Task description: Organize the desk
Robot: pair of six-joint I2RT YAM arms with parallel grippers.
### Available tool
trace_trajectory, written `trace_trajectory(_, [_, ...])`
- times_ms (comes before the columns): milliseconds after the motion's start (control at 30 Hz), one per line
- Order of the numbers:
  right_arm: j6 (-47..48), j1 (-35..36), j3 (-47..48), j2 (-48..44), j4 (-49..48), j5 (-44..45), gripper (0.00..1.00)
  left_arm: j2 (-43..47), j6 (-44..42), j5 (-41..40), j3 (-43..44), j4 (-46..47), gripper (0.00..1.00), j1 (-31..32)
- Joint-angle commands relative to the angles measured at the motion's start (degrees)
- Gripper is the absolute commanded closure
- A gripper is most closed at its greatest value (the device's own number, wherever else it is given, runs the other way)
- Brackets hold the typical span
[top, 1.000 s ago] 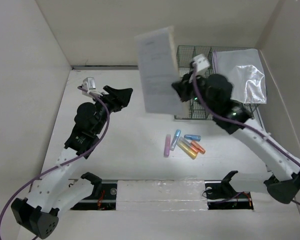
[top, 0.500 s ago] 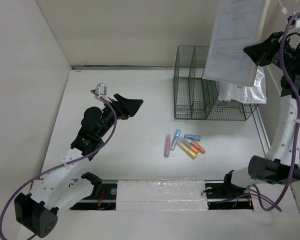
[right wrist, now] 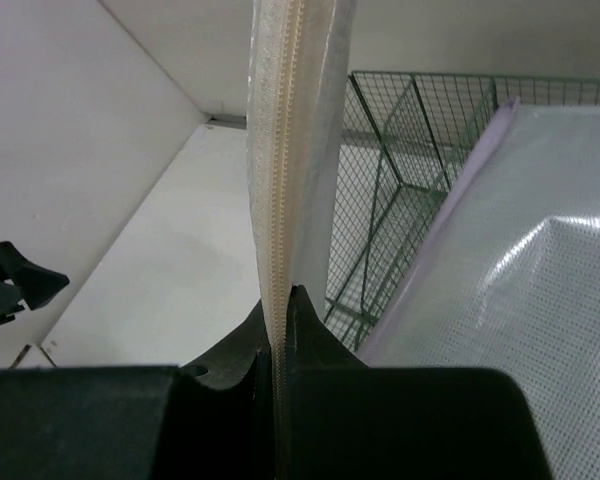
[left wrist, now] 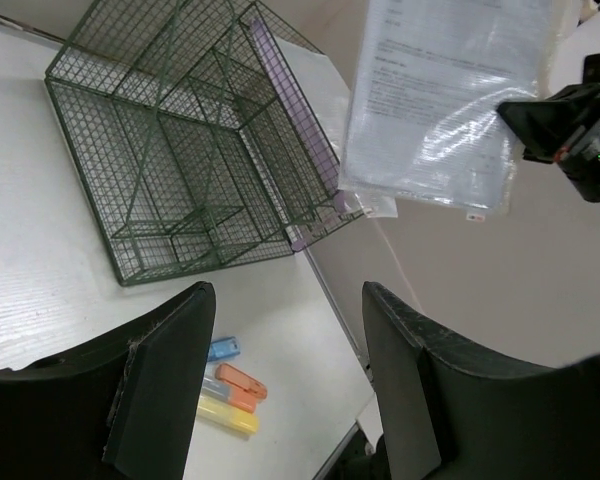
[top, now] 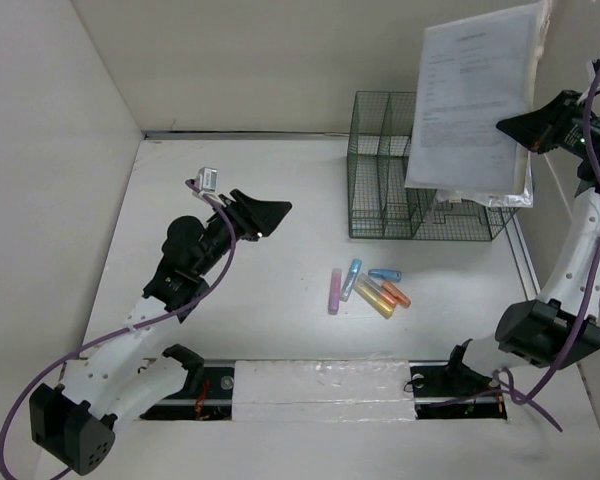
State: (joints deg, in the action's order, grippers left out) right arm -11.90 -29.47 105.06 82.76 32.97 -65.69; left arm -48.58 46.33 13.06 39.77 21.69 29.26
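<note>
My right gripper (top: 515, 130) is shut on the zipper edge of a clear document pouch (top: 475, 100) with printed sheets inside. It holds the pouch raised above the dark green wire-mesh organizer (top: 385, 170) at the back right of the white desk (top: 280, 260). In the right wrist view the pouch's zipper (right wrist: 280, 150) runs up from between the shut fingers. A second clear pouch (top: 510, 180) lies on the organizer's right side. Several highlighters (top: 365, 288) lie on the desk in front of the organizer. My left gripper (top: 270, 215) is open and empty above the desk's left middle.
White walls bound the desk at the back and both sides. The organizer (left wrist: 180, 160), the raised pouch (left wrist: 450, 100) and the highlighters (left wrist: 230, 385) also show in the left wrist view. The arm bases stand at the near edge.
My right arm swung the pouch from left of the organizer up and over to its right side, then lowered it slightly. My left gripper moved a little to the right.
</note>
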Motion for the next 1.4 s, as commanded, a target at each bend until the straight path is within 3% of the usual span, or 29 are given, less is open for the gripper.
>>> trace_trajectory(0, [0.0,-2.1,-3.0,2.0,-3.3,-2.4,1.00,0.6,1.1,2.1,-0.9,4.6,0.44,0.4])
trace_trajectory(167, [2.2,-4.2,-2.9,6.7,1.4,0.5,1.00,0.5,1.6,2.4,-1.4,5.3,0.44,0.4])
trace_trajectory(233, [6.7,-4.2,2.4,9.9,8.9,3.3,1.00,0.4,1.7,2.7,-1.4,5.3,0.44,0.4])
trace_trajectory(400, [11.1,-3.5,13.7,16.9,23.5,15.0,1.00,-0.3,2.3,3.6,-1.8,6.3,0.44,0.4])
trace_trajectory(767, [20.9,1.2,23.4,28.2,34.5,39.1,1.00,-0.9,2.4,3.5,-2.3,6.8,0.44,0.4])
trace_trajectory(900, [21.0,4.3,26.6,31.2,35.7,43.8,0.88,-1.2,2.4,3.5,-2.5,7.1,0.44,0.4])
trace_trajectory(1100, [20.9,9.8,33.0,34.1,36.6,52.4,0.61,-1.6,2.2,3.2,-3.1,7.4,0.44,0.4])
trace_trajectory(1367, [20.8,13.7,35.0,33.0,33.7,65.0,0.55,-2.0,2.2,3.7,-3.3,7.8,0.44,0.4])
